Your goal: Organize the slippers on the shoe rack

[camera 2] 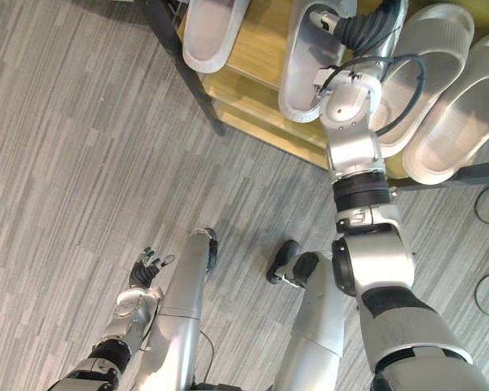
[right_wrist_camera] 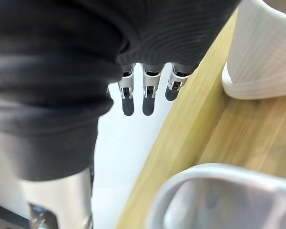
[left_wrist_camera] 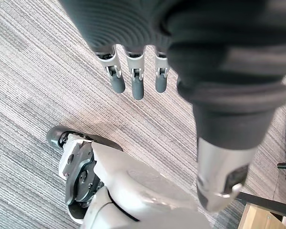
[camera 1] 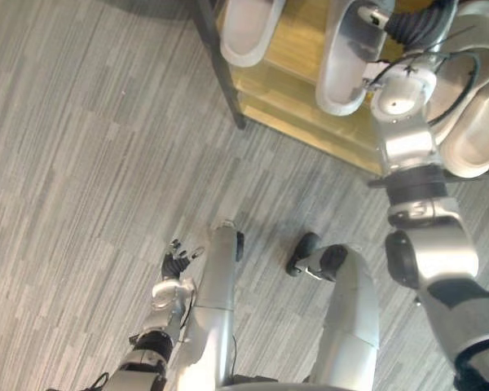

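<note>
A wooden shoe rack (camera 2: 257, 90) with a dark metal frame stands at the top of the eye views. On its shelf lie two grey slippers (camera 2: 208, 32) (camera 2: 306, 69) and a pair of beige slippers (camera 2: 452, 98). My right arm reaches up over the rack, and my right hand (camera 2: 354, 28) hovers above the far end of the second grey slipper. In the right wrist view its fingers (right_wrist_camera: 145, 90) are straight and hold nothing, past the shelf's edge (right_wrist_camera: 214, 124), with a grey slipper (right_wrist_camera: 219, 195) and a white slipper (right_wrist_camera: 262, 52) close by. My left hand (camera 1: 177, 265) hangs low over the floor, open.
Grey striped carpet (camera 1: 81, 163) spreads to the left and in front of the rack. The rack's dark leg (camera 1: 220, 65) stands at its left corner. A dark bar of the frame (camera 2: 473, 173) runs under the beige slippers on the right.
</note>
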